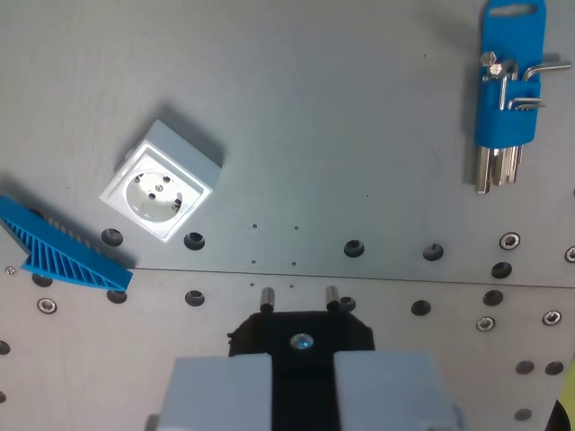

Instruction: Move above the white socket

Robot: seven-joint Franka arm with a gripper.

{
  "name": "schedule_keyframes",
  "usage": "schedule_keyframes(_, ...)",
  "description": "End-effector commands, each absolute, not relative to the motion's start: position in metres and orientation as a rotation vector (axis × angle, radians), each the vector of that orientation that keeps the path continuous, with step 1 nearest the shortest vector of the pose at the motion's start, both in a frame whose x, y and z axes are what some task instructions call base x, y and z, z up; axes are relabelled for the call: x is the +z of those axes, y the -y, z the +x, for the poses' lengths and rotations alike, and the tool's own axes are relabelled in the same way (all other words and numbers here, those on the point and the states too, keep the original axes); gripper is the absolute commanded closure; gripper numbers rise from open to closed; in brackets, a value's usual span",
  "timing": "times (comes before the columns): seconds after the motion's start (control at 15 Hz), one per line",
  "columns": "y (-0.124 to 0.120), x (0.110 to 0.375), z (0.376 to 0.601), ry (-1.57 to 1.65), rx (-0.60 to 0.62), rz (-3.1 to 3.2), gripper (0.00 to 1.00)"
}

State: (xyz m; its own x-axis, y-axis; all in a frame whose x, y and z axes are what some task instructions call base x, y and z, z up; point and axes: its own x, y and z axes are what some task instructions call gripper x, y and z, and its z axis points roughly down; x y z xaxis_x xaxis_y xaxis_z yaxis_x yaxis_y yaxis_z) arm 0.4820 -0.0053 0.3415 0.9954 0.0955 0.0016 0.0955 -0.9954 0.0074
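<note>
A blue ribbed piece [67, 256] lies flat at the far left of the wrist view, out of the way on the grey table [359, 135]. Just to its right sits the white socket [162, 184]. It is a small white box, turned a bit like a diamond, with its round face and holes looking up, so something could go in from the top. It sits up and to the left, not in the middle, so I think the arm needs to slide that way to be over it.

At the bottom middle is the gripper [301, 359]. It pinches a black plug [301, 334], and two metal pins stick out, ready for the holes.

At the top right, a blue holder of bent metal keys [508, 90] lies well apart from everything.
</note>
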Motion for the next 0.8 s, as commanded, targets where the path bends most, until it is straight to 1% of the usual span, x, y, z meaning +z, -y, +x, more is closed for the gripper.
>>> schedule_keyframes(0.07,0.0054,0.3415,0.4819,-0.149,0.003,3.131,1.00)
schedule_keyframes(0.8,0.0032,0.3356,0.4797,-0.238,0.014,3.126,1.00)
